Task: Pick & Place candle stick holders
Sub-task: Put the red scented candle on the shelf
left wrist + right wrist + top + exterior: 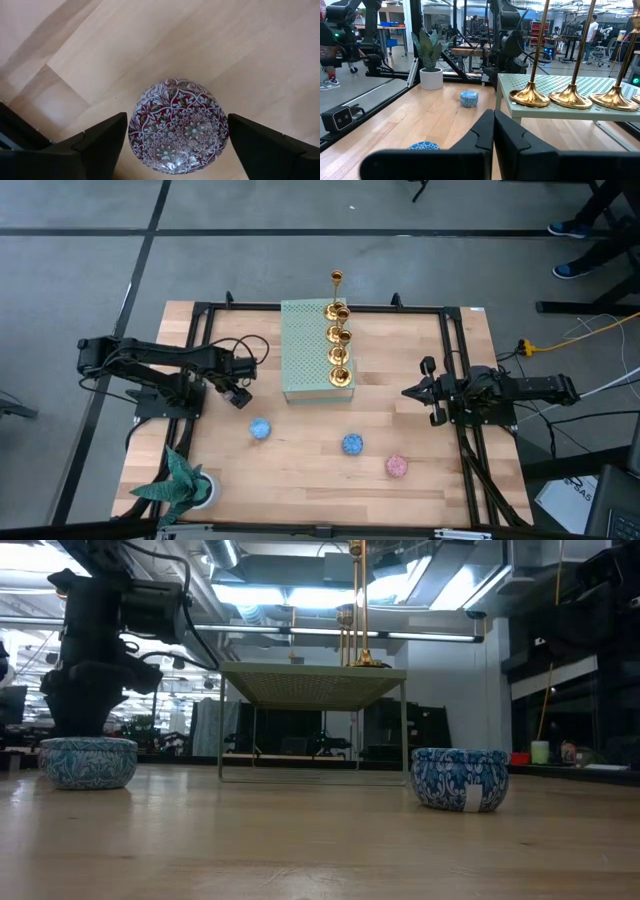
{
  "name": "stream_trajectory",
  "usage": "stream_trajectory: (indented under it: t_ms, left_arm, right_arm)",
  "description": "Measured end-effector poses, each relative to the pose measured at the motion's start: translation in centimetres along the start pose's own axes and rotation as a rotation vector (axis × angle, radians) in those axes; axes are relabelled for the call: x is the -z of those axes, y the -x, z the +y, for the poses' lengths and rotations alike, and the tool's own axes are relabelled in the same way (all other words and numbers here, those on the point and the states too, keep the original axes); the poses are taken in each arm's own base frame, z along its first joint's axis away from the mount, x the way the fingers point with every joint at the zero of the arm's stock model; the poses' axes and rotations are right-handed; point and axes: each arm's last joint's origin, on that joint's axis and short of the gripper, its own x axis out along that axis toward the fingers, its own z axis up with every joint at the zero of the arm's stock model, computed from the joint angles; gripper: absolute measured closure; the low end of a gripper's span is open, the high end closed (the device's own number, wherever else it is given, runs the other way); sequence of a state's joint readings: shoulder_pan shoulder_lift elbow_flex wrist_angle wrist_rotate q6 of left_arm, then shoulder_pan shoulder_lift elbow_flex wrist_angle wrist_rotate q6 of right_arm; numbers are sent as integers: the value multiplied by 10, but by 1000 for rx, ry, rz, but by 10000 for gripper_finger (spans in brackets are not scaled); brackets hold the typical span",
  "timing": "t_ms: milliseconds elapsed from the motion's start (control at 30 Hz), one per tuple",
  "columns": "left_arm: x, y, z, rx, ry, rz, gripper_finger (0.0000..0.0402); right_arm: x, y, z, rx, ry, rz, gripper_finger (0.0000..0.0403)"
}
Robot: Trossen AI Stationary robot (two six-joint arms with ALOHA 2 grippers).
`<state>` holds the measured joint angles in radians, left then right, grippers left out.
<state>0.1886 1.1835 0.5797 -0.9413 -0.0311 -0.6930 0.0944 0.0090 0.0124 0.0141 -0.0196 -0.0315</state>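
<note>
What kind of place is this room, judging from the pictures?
Probably a robotics lab or workshop: a wooden table with framing rails, workbenches and office chairs behind it, and exposed ceiling ducts.

Your candle stick holders [570, 97] gleam like polished brass, mirror-bright at the flared bases, on a matt pale-green perforated stand [555, 107] (metal, by the look). The table [165, 45] is smooth light wood with visible grain. The patterned tin [177, 125] looks glossy.
</note>
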Motion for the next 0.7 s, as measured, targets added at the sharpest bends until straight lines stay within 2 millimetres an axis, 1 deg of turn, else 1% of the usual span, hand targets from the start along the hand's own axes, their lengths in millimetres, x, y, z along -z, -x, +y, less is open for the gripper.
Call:
stream_trajectory:
  t_ms: [133, 233, 567, 700]
  left_arm:
    - [0, 0, 0, 0, 1, 0, 97]
    - [0, 0, 0, -1, 10, 0, 113]
    - [0, 0, 0, -8, 73, -2, 115]
    - [-3, 7, -2, 6, 95, -16, 115]
  right_arm:
    - [0, 0, 0, 0, 0, 0, 389]
    - [0, 0, 0, 0, 0, 0, 389]
    - [0, 0, 0, 0, 0, 0, 389]
    - [0, 0, 0, 0, 0, 0, 389]
